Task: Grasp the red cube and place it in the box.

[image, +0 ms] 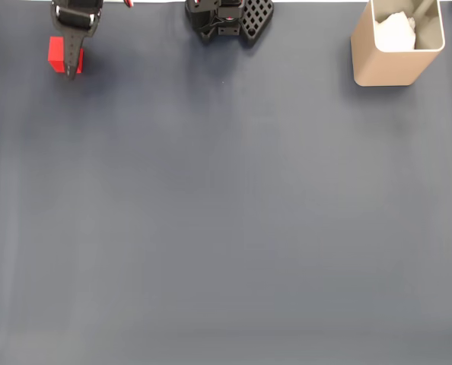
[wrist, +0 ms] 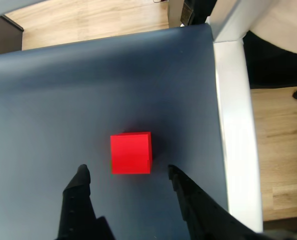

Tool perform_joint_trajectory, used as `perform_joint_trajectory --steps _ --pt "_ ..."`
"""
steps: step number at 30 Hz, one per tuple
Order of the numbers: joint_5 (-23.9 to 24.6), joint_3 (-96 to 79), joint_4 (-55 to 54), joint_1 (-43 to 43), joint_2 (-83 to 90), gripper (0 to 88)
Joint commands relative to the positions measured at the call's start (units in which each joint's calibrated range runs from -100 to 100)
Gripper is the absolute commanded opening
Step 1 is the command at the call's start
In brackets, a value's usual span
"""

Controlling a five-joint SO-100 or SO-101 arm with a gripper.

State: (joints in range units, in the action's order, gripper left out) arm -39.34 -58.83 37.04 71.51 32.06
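A: Where does the red cube (wrist: 131, 153) sit right now?

B: On the dark blue mat (image: 226, 213), well apart from the box (image: 397, 46). In the fixed view the box stands at the far right of the mat's top edge, and the cube (image: 56, 54) is far to its left, beyond the black lattice base (image: 233, 19), which lies between the two.

A: And the gripper (wrist: 127, 172)?

B: It hangs over the cube with its jaws spread. In the wrist view the two dark fingers (wrist: 78, 185) reach up from the bottom edge, their tips level with the cube's near edge, one on each side. Neither touches it; there is mat showing on both sides, more on the left.

A: So which step is this?

B: I judge it the approach, right before the grasp. Nothing is held yet.

A: What does the next move call for?

B: Probably a little more reach forward and down so the cube sits fully between the fingers, then closing on its flat sides. After that comes a lift and a long carry across, past the base, to the box.

A: Is the box free to receive it?

B: A white crumpled lump (image: 396, 32) already lies inside, though open space shows beside it.
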Motion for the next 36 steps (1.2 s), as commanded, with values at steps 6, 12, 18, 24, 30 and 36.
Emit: perform_joint_trajectory --steps 6,12,18,24,30,36 --pt "1.1 1.1 -1.4 -1.9 2.3 38.6" --pt "1.3 1.3 -2.3 -2.5 1.7 38.8" --pt "1.6 2.9 -3.1 -2.6 -0.1 38.9" --pt "1.9 5.4 -3.4 -2.6 -3.1 38.9" --pt "2.2 7.1 -3.4 -2.4 -5.3 39.1" --pt "2.5 7.1 -3.4 -2.4 -6.0 39.1"
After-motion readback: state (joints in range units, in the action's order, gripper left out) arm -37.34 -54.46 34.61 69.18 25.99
